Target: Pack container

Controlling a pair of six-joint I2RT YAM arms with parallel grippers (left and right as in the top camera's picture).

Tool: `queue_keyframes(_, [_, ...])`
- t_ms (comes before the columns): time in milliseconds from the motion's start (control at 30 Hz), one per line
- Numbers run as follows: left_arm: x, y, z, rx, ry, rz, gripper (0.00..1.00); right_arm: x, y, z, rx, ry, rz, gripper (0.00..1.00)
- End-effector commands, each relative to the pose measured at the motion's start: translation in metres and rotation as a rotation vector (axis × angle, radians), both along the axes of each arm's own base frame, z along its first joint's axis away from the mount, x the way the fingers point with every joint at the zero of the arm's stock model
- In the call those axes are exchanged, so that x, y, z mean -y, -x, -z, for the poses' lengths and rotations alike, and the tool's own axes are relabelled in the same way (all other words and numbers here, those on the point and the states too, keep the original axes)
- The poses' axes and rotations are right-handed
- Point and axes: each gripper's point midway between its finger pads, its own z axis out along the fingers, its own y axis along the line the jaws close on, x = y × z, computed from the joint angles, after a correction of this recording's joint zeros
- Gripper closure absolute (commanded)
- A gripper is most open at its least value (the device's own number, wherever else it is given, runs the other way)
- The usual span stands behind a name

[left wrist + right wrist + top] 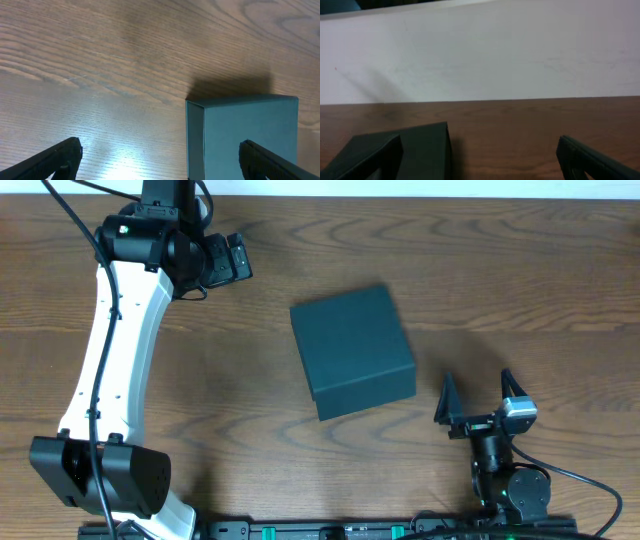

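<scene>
Your container (352, 350) sits closed on the counter (520, 280), a matte, dark teal-grey square box. On either side of it, the left hand (230, 260) and right hand (477, 385) gape wide, empty.

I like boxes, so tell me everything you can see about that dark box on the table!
The box is dark teal-grey, squarish and matte, like cardboard. Its lid looks shut. It sits flat near the middle of the wooden table, turned slightly askew. Only the table touches it; the left gripper and right gripper are open, apart from it.
</scene>
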Motion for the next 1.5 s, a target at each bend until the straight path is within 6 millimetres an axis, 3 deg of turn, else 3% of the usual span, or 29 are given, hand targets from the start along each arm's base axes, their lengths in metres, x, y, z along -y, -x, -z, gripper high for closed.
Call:
queue_keyframes(0, [-0.002, 0.000, 0.003, -0.010, -0.008, 0.000, 0.01, 0.000, 0.001, -0.002, 0.020, 0.050, -0.007, 0.01])
queue_keyframes(300, [-0.002, 0.000, 0.003, -0.010, -0.008, 0.000, 0.01, -0.003, 0.000, 0.012, -0.019, 0.177, -0.029, 0.01])
queue_keyframes(600, [-0.002, 0.000, 0.003, -0.010, -0.008, 0.000, 0.01, 0.013, -0.002, 0.030, -0.108, 0.084, 0.053, 0.01])
queue_keyframes(1200, [-0.002, 0.000, 0.003, -0.010, -0.008, 0.000, 0.01, 0.014, -0.002, 0.030, -0.111, 0.077, 0.059, 0.01])
queue_keyframes(1467, [-0.002, 0.000, 0.003, -0.010, -0.008, 0.000, 0.01, 0.014, -0.001, 0.043, -0.163, 0.083, 0.057, 0.01])
